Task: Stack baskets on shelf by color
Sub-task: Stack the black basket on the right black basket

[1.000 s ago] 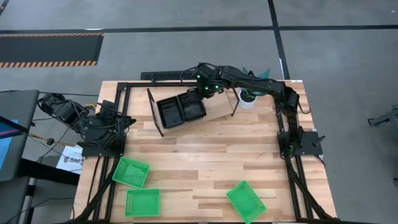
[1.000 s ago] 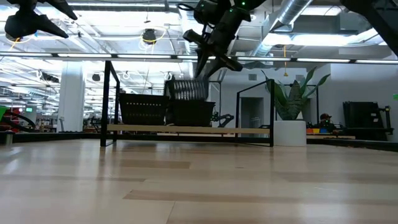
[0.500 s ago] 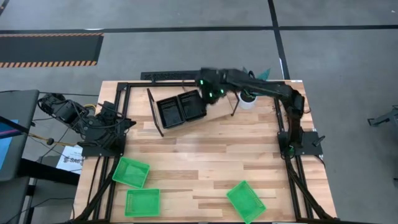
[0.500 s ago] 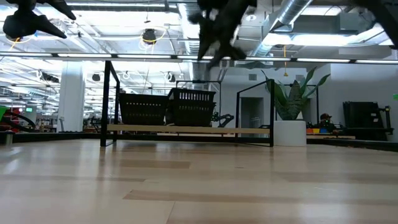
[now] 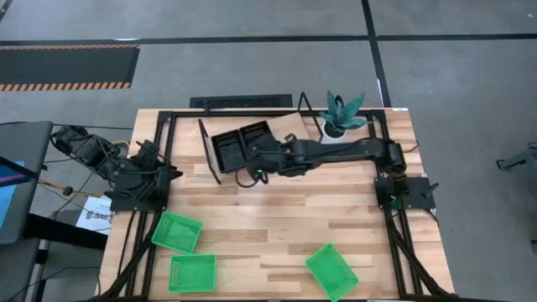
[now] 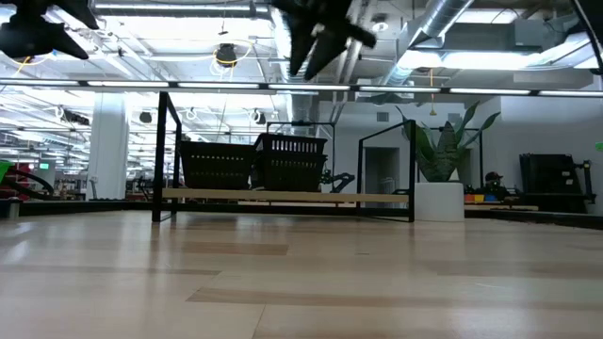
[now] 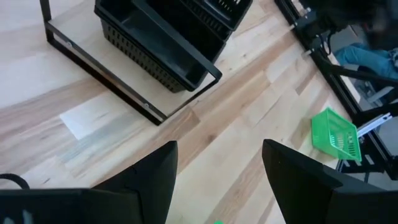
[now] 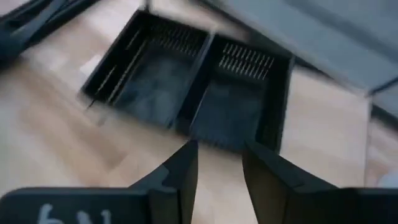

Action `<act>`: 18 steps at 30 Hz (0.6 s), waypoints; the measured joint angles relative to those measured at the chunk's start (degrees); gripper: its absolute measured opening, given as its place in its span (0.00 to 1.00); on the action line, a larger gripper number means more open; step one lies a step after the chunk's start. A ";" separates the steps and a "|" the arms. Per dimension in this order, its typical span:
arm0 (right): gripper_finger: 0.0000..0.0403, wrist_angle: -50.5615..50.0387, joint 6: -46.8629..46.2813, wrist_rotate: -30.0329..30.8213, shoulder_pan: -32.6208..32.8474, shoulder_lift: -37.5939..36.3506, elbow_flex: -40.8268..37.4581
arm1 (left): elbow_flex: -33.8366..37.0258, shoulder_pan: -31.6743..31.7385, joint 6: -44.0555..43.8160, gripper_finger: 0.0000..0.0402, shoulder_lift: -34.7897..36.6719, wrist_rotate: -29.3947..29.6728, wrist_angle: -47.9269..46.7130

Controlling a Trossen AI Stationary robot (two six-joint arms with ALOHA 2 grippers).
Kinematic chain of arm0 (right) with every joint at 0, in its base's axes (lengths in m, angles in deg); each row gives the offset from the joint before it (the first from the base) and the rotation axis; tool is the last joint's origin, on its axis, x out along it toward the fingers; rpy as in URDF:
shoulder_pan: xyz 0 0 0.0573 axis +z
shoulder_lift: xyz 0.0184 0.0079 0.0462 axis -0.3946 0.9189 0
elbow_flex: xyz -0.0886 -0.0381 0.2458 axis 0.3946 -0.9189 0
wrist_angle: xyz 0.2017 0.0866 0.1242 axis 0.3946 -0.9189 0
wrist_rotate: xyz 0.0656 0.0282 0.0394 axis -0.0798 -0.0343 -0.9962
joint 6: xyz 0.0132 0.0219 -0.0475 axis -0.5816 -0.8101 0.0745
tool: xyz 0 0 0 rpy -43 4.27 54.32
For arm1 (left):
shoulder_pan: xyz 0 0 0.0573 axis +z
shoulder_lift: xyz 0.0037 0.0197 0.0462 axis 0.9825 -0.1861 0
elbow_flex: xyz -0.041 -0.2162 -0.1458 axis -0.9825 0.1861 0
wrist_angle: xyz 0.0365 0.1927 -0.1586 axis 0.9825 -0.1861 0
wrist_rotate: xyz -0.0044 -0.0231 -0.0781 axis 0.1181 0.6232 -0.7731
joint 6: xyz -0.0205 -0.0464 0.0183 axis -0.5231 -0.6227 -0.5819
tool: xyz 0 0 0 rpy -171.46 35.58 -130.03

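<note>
The shelf [image 5: 289, 127] stands at the table's far edge, a light board in a black frame. Two piles of black baskets sit on it side by side, one [image 5: 228, 150] left and one [image 5: 258, 138] right; both piles [image 8: 149, 74] [image 8: 239, 99] show in the right wrist view. In the low view they [image 6: 290, 160] rest level on the board [image 6: 283, 196]. My right gripper [image 5: 256, 173] [image 8: 217, 165] hangs open above the table just near of the shelf. My left gripper [image 7: 217, 168] is open over the table's left side. Three green baskets [image 5: 176, 232] [image 5: 191, 273] [image 5: 331, 271] lie flat along the near edge.
A potted plant [image 5: 340, 119] stands at the far right, beside the shelf. The right arm [image 5: 352, 153] stretches across the far half of the table from its base [image 5: 403, 190]. Bare planks [image 5: 268, 222] lie between the shelf and the green baskets.
The topmost black basket, tilted over the right pile a second ago, now lies level on that pile. My right gripper has drawn back from above the shelf toward the table's near edge and a little left, staying high.
</note>
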 joint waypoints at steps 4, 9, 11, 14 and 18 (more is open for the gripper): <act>0.33 4.80 -0.42 1.55 -0.61 4.36 -0.03 | 0.00 0.00 0.61 0.56 0.00 -0.05 -0.02; 0.31 4.95 -3.22 1.98 -0.80 8.88 -0.08 | 0.00 0.00 1.97 0.56 0.00 -0.04 -0.02; 0.31 3.00 -3.98 0.85 -1.36 9.17 -0.17 | 0.00 0.00 1.99 0.56 -0.02 -0.78 -0.02; 0.30 4.07 -4.03 0.41 -2.11 9.61 0.01 | 0.00 0.00 2.67 0.56 -0.02 -2.56 -0.22; 0.30 6.51 -1.16 -4.10 -3.65 9.38 0.03 | 0.00 0.00 3.26 0.56 -0.01 -3.15 -0.62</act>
